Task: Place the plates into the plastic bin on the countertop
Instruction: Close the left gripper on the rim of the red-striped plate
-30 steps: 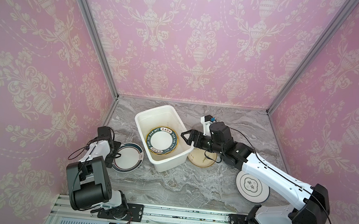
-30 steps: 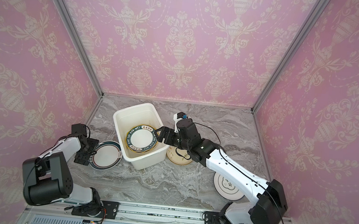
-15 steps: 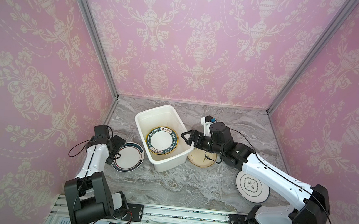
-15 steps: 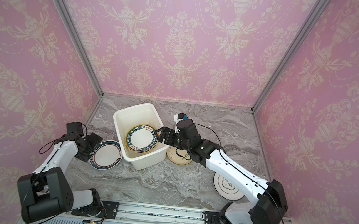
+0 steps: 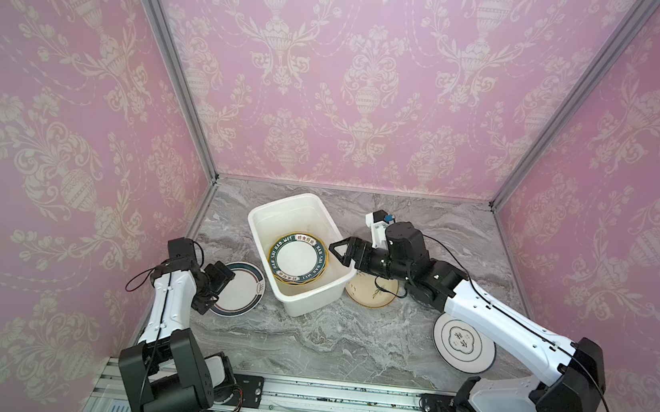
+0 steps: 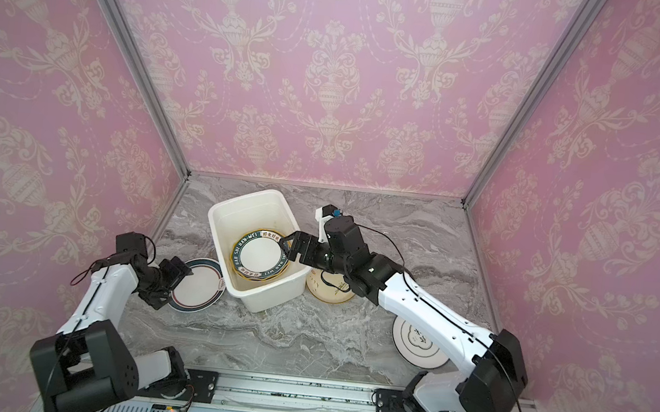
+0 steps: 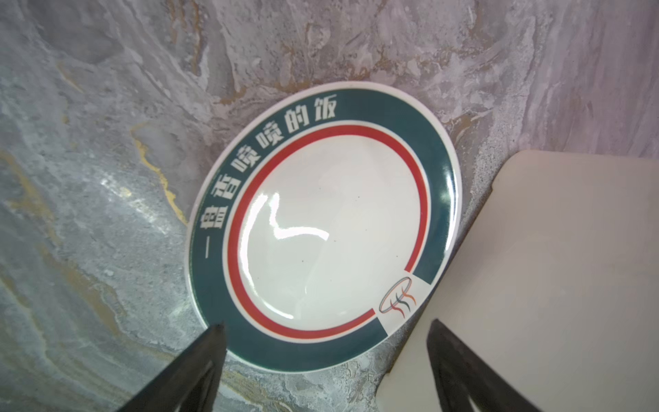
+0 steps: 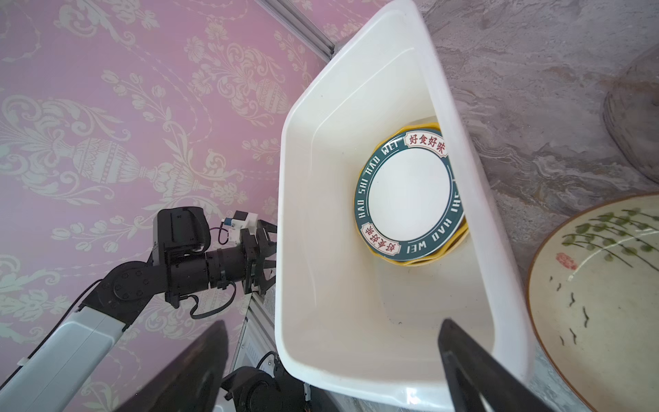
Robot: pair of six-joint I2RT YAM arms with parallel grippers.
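The white plastic bin [image 5: 312,297] [image 6: 264,298] [image 8: 356,374] stands on the countertop [image 5: 347,342]. In it a white plate with a dark green lettered rim [image 5: 297,259] [image 6: 258,256] [image 8: 410,196] lies on a yellow plate [image 8: 424,263]. Left of the bin lies a white plate with a dark green rim and a red ring [image 5: 244,292] [image 6: 200,287] [image 7: 331,228]. My left gripper [image 5: 224,283] [image 7: 326,323] is open, low at that plate's near edge, one fingertip [image 7: 219,330] at its rim. My right gripper [image 5: 340,254] [image 8: 333,323] hangs open and empty over the bin's right rim.
A cream plate with green sprigs [image 5: 368,299] [image 8: 599,296] lies right of the bin, partly under my right arm. A white plate with a thin dark ring [image 5: 462,344] [image 6: 418,344] lies at the front right. The pink walls stand close on three sides.
My left arm has stretched out and its gripper has moved right, from beside the dark-rimmed plate to over its edge. The right arm has not moved.
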